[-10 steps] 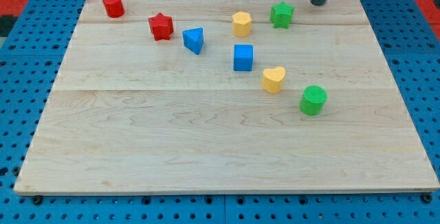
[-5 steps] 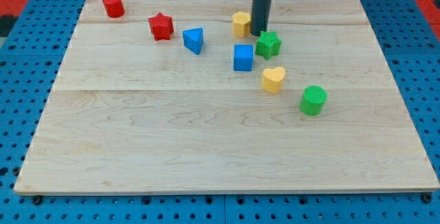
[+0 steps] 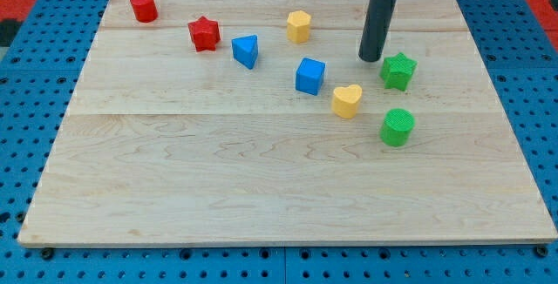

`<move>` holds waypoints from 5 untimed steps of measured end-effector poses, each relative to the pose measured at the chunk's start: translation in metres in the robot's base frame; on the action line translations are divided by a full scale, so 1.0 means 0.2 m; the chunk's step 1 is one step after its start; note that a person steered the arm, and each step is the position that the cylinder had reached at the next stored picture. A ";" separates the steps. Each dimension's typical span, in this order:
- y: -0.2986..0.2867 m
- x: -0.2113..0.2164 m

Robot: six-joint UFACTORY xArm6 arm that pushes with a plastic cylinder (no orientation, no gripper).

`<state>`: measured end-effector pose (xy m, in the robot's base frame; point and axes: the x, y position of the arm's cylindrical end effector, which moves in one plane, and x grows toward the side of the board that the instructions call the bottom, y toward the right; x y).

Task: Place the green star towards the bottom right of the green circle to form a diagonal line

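Observation:
The green star lies on the wooden board at the view's right, just above the green circle. The two blocks are apart. My tip rests on the board just left of the green star and slightly above it, close to it; I cannot tell if it touches. The rod rises from the tip to the view's top.
A yellow heart lies left of the green circle. A blue cube, a yellow block, a blue triangular block, a red star and a red cylinder lie further left and up.
The green star has gone from the top to the middle, then right to just above the green circle. My tip moved right with it. The yellow block and blue cube shifted slightly.

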<state>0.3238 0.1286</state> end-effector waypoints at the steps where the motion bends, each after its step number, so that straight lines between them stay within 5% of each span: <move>1: 0.21 0.22; 2: 0.16 0.43; 3: 0.10 0.31; 5: 0.29 0.61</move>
